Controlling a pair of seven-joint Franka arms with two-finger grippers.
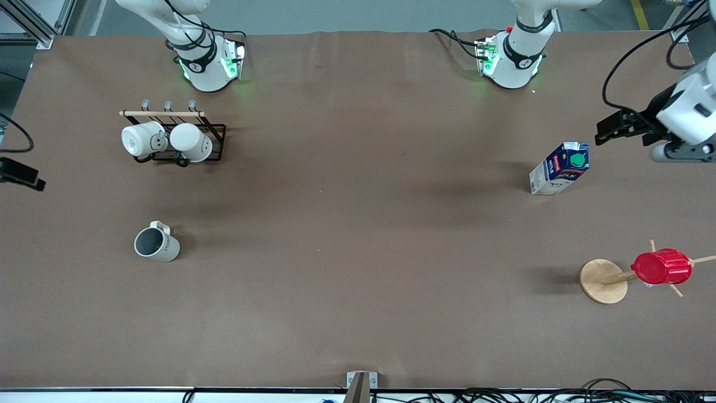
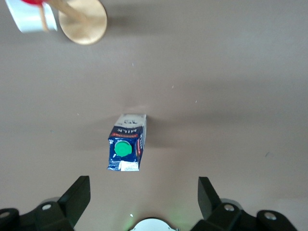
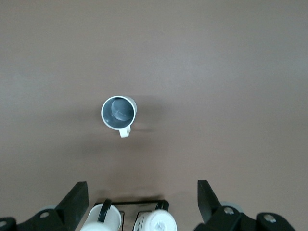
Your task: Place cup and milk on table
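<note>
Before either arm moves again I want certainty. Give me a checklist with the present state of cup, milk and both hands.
1. Cup upright on the table, nearer the front camera than the mug rack: ok.
2. Milk standing on the table, green cap up: ok.
3. Left hand open, holding nothing, high above the milk: ok.
4. Right hand open, holding nothing, above the rack with the cup in its sight: ok.
5. Milk apart from the red cup on its wooden stand: ok.
</note>
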